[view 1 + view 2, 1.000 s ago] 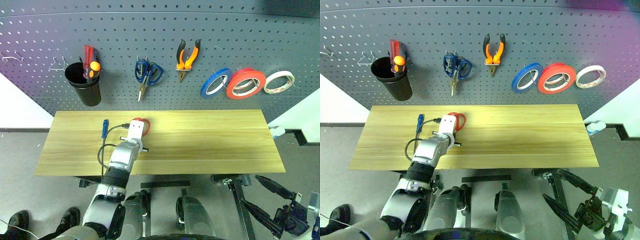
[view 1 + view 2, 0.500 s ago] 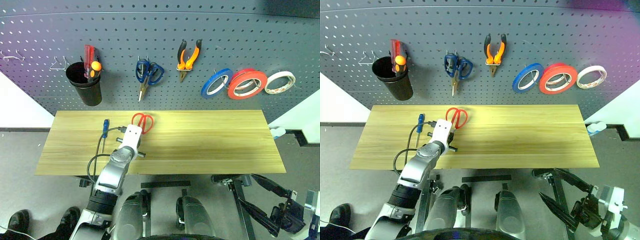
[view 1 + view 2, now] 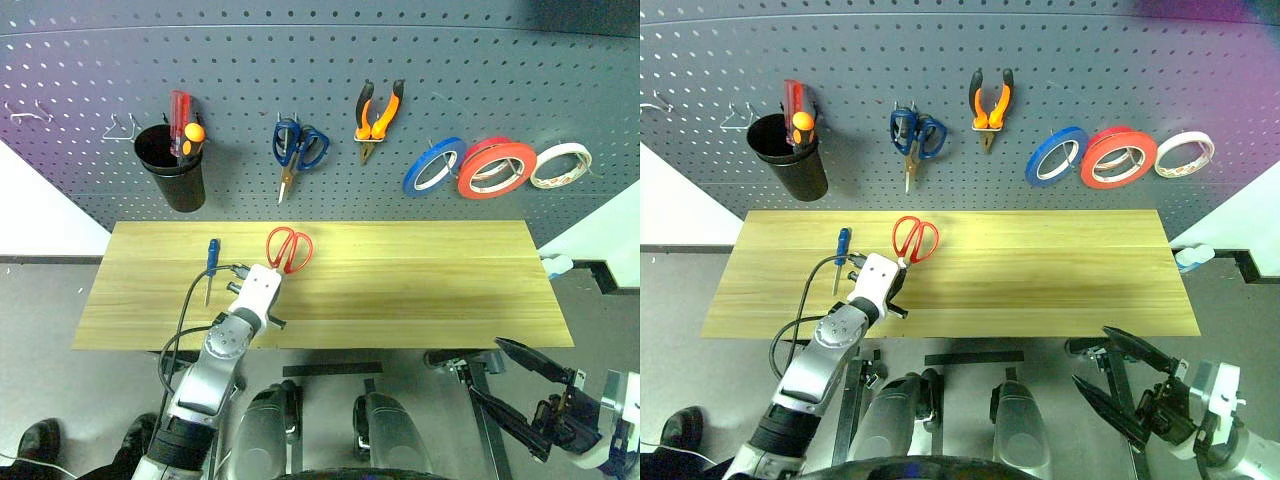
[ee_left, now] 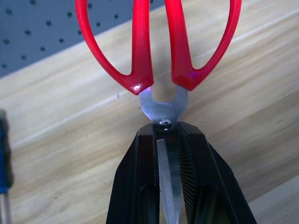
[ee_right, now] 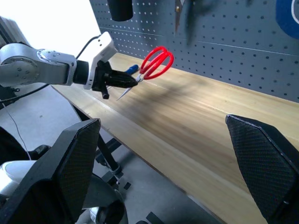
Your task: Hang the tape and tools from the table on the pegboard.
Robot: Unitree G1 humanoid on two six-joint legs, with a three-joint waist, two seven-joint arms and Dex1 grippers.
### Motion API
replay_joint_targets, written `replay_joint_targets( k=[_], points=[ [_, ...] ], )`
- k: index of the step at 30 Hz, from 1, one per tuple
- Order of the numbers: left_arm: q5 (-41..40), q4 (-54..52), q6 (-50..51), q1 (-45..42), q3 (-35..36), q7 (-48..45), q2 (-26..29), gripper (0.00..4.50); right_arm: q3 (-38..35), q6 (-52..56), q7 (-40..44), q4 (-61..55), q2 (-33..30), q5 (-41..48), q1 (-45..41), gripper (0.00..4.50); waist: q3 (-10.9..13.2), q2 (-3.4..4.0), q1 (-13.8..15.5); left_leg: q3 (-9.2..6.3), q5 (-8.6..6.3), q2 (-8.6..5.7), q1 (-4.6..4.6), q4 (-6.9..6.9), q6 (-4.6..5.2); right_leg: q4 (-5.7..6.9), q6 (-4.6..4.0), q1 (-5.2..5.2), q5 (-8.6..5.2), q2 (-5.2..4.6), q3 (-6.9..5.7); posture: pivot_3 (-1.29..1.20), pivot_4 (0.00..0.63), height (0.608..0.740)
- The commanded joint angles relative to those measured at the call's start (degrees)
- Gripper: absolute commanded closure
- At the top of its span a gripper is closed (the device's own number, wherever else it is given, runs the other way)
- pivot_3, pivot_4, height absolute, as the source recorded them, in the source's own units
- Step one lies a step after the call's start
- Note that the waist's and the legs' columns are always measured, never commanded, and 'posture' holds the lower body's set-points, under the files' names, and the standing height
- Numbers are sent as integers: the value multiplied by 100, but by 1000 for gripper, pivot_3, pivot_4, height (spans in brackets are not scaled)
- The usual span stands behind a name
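Gripping red-handled scissors (image 4: 159, 51) by their blades, my left gripper (image 4: 169, 154) lifts them above the tabletop's (image 3: 420, 290) back-left area. Smooth blades could slip. My right gripper (image 5: 168, 163) hangs open.

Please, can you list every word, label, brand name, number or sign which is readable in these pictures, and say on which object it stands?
None: no readable text on the pegboard, the tape rolls, the red-handled scissors or the table.

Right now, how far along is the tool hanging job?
Done: the red tape and the pliers hang on the pegboard. In hand: the left claw is shut on the red-handled scissors, lifted off the table. Left: the blue-handled screwdriver lies there.
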Motion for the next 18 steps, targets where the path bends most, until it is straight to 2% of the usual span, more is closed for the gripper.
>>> replay_joint_targets(
  k=[1,12,18],
  points=[
    [56,-399,-457,119,85,-35,95,4255,-14,59,87,-130,-18,194,29,0,-6,9,4,0,0,0,0,1,0,2,0,0,0,0,-1,-92,201,740],
    [-37,-539,-1313,113,353,-165,236,4255,123,205,232,-901,167,649,319,0,-65,35,5,0,2,0,4,9,2,13,14,10,7,8,-8,-103,166,740],
    [-20,-536,-1480,71,337,-322,259,4255,400,-435,278,-1170,505,5,655,0,-131,28,-9,1,1,1,34,12,1,15,19,40,8,14,-9,-119,157,740]
  ],
)
